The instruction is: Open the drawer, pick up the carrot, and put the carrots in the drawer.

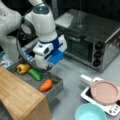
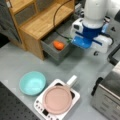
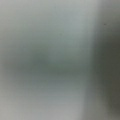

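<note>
Gripper [image 1: 47,67] is hanging low beside the open drawer [image 1: 56,87], fingers hidden so I can't tell its state. The carrot [image 1: 46,85] is already lying inside. Probably best lifting straight up, clearing the drawer's walls.

Mock kitchen: toaster oven [image 1: 92,40], hotplate [image 2: 56,100], perforated lab bench [image 2: 12,107]

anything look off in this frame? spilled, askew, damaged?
Nothing stands out. The drawer is pulled open, and the carrot lies inside it beside a green vegetable and a yellow pepper toy. The gripper hangs just beside the drawer. The pink pan sits squarely on the cooktop.
</note>
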Available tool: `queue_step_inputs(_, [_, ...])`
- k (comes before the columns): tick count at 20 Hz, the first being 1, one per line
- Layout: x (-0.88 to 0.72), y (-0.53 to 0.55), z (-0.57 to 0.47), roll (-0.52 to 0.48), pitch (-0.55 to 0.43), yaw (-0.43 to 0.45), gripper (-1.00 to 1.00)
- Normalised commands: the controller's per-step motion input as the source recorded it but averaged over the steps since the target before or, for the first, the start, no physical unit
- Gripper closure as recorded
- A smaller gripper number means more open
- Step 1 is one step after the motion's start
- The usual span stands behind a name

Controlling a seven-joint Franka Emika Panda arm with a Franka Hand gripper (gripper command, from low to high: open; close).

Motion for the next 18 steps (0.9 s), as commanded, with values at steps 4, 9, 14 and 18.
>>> queue_step_inputs(4, [0.15,-0.11,0.03,0.033,0.080,-0.145,-1.00])
queue_step_inputs(9, [0.14,-0.13,0.03,0.006,0.082,-0.111,-1.00])
queue_step_inputs(14, [0.14,-0.15,0.05,-0.006,0.087,-0.057,-1.00])
queue_step_inputs(18, [0.16,-0.17,0.05,-0.036,0.090,-0.025,-1.00])
